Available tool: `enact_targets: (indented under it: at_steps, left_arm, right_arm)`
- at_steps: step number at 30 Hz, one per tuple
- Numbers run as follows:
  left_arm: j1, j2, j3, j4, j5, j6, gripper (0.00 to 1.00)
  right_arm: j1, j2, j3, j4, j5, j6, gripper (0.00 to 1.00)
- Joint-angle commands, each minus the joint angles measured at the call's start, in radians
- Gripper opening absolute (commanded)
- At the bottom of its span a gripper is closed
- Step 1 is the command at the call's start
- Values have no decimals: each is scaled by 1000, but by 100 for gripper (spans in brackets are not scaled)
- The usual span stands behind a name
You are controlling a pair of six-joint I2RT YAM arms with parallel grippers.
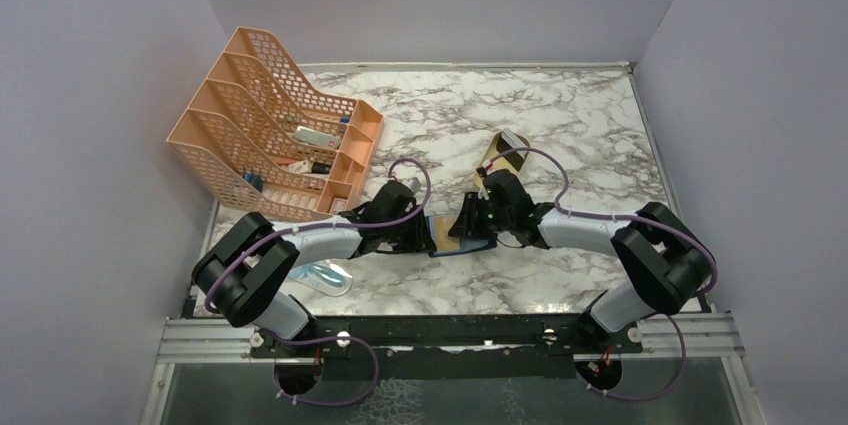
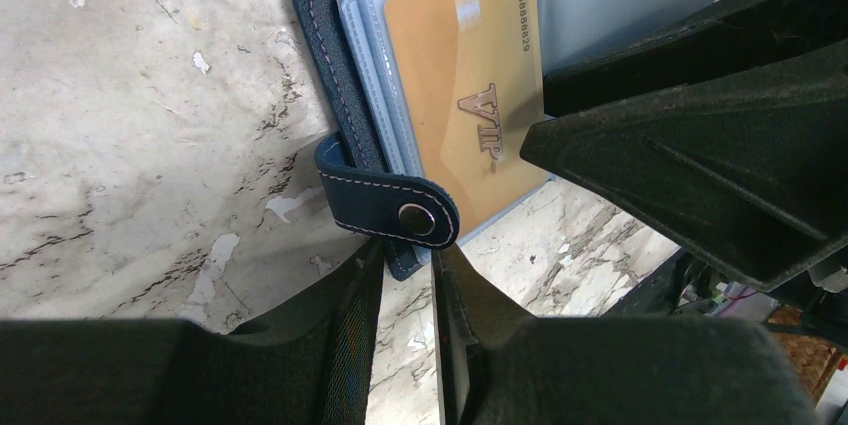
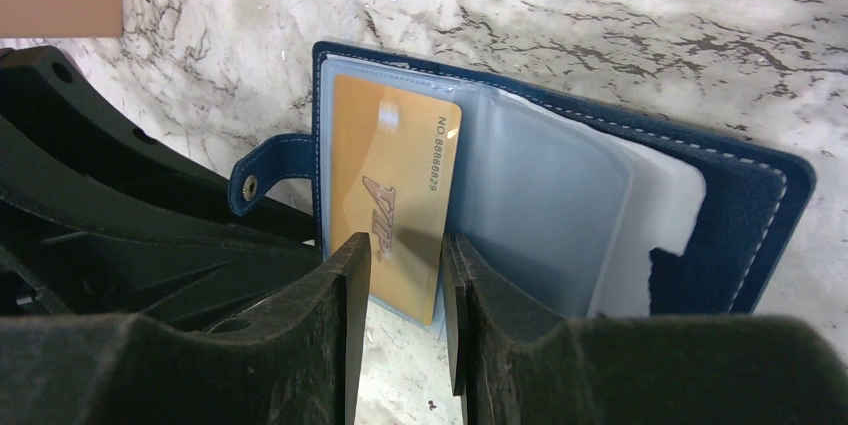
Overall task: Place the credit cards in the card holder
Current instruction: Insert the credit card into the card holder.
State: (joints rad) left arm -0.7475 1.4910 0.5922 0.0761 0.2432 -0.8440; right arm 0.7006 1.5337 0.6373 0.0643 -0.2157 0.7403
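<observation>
From above, the navy card holder (image 1: 445, 240) is seen lying open on the veined marble table (image 1: 560, 125), between the left gripper (image 1: 420, 235) and the right gripper (image 1: 470, 220). Small items are kept in the orange mesh file rack (image 1: 260, 115).

At the left wrist, the holder's stitched corner below its snap strap (image 2: 385, 200) is set between narrow jaws; a grip cannot be told.

At the right wrist, the glossy yellow-gold card (image 3: 390, 175), partly inside a clear sleeve (image 3: 550, 215), is flanked by narrow jaws; pressure cannot be told.

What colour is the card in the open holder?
The credit card is yellow-gold; clearest in the left wrist view.
</observation>
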Motion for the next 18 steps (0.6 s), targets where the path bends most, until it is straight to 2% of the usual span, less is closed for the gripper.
enact_targets:
  at_steps: [1,5,14,18]
  left_arm:
    - [-3,8,5,4,1,26,29]
    - [-3,7,15,-6,-2,32,31]
    - [-2,-37,30,-49,-28,45,35]
    - [-2,-69,33,-68,-51,46,36]
  right_arm:
    - [17,1,33,-8,-22,-43,34]
    - [17,-1,55,-44,-12,-69,36]
    - [17,-71,177,-257,89,-202,38]
    - [16,-98,229,-307,130,-278,45]
